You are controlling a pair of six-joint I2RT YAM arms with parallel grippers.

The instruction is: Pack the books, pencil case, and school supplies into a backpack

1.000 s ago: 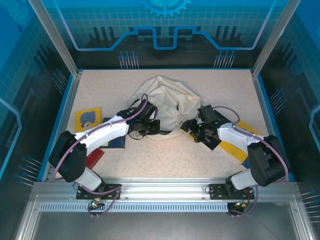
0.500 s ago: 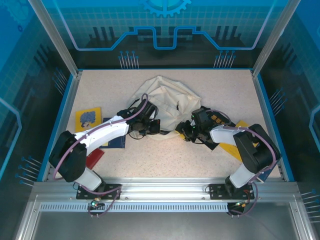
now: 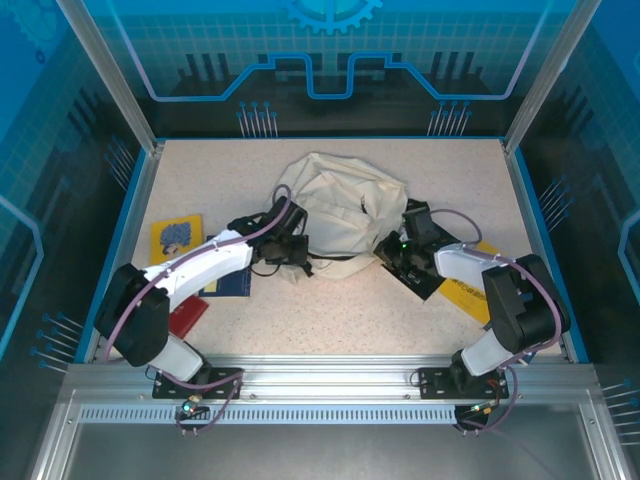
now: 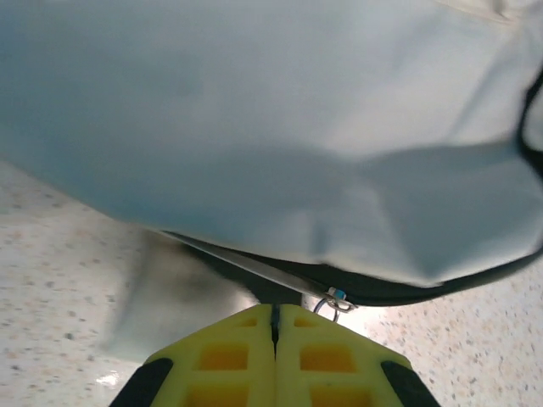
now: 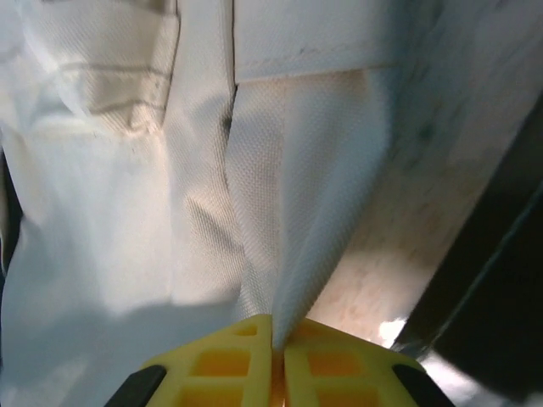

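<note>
Pinching a fold of the cream backpack (image 5: 280, 212), the right gripper (image 5: 273, 329) sits at the bottom centre of its wrist view, yellow fingers nearly together on the cloth. The left gripper (image 4: 276, 314) has its fingers pressed together at the backpack's lower edge, a small metal zip ring (image 4: 329, 303) just beside the tips. From above, the backpack lies upper middle on the table (image 3: 330, 320). One yellow book (image 3: 177, 238) lies at left, a navy book (image 3: 235, 285) under the left arm, and another yellow book (image 3: 468, 298) under the right arm.

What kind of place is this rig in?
Looks like an enclosed robot lab cell: aluminium frame with blue printed panels, speckled table, backpack laid out as a prop.
</note>
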